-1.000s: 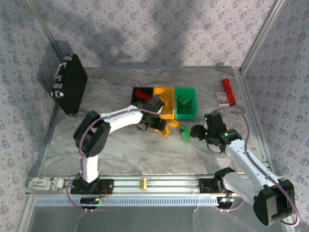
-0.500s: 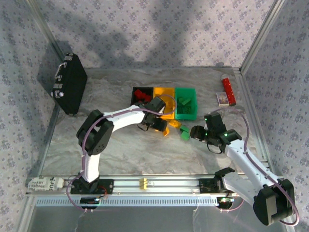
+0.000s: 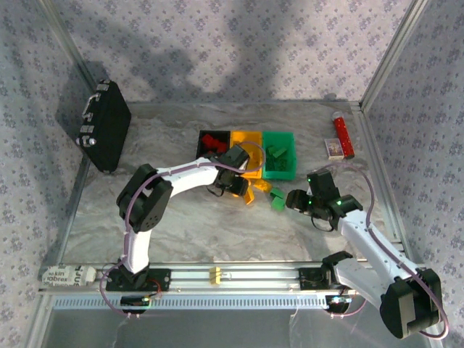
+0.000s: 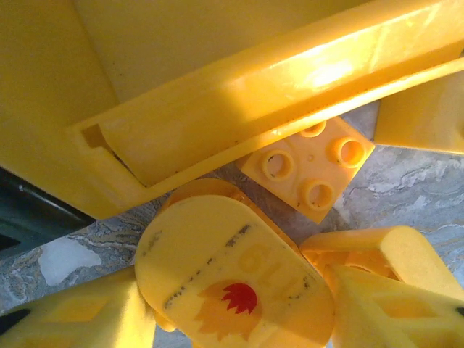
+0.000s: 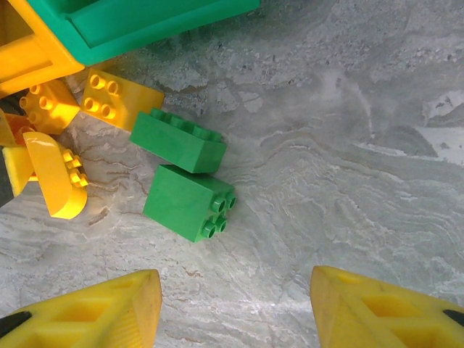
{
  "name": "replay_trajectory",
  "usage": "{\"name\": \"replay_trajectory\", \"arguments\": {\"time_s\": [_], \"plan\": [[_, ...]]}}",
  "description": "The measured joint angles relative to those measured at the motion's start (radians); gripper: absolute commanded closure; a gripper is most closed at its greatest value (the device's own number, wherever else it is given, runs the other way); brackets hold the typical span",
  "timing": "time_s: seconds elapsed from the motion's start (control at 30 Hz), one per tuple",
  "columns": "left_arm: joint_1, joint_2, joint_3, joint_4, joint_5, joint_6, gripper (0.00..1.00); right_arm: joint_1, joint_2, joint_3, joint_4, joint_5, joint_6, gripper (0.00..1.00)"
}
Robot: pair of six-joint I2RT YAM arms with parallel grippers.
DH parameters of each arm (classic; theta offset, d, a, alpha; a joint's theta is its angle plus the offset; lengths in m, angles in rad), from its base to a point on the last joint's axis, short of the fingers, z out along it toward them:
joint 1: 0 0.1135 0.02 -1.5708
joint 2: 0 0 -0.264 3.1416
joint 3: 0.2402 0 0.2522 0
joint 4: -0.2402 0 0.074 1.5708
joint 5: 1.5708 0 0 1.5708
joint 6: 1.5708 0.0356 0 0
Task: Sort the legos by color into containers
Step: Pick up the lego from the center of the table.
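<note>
Three bins: small rectangular plastic containers stand in a row at the far middle of the grey marbled worktop [image 3: 181,225]; the black container [image 3: 205,135] is on the left, the yellow container [image 3: 246,135] in the middle and the green container [image 3: 279,172] on the right; red pieces lie in the black one and green pieces in the green one
Green legos: a flat green brick [image 5: 177,140] and a taller green brick [image 5: 190,201] lie just beside each other on the worktop, in front of the green container
Yellow legos: a few studded yellow bricks [image 5: 116,94] lie loose by the yellow container's near corner; a square yellow brick [image 4: 308,170] sits partly under that container's rim
Left end effector [image 3: 241,188]: low at the yellow container's near rim; its yellow fingers [image 4: 384,290] closely flank a rounded yellow piece with a red flame mark [image 4: 232,279]; I cannot tell whether they press on it
Right end effector [image 5: 232,290]: open, its fingers well apart with nothing between them; it hovers over bare worktop near the two green bricks
Edges: a black briefcase with metal clasps [image 3: 105,125] stands at the far left; a red tube [image 3: 342,134] lies at the far right
</note>
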Motion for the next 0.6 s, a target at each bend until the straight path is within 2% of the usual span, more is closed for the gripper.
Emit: {"name": "replay_trajectory", "arguments": {"time_s": [0.2, 0.4, 0.6], "plan": [[-0.013, -0.025, -0.032, 0.019, -0.011, 0.000, 0.58, -0.001, -0.006, 0.000, 0.000, 0.000, 0.000, 0.41], [-0.031, -0.137, -0.105, 0.007, -0.031, 0.000, 0.60, -0.001, -0.013, 0.000, 0.000, 0.000, 0.000, 0.41], [-0.032, -0.232, -0.079, -0.014, -0.059, 0.006, 0.60, -0.001, -0.013, 0.000, 0.000, -0.007, 0.000, 0.42]]}}
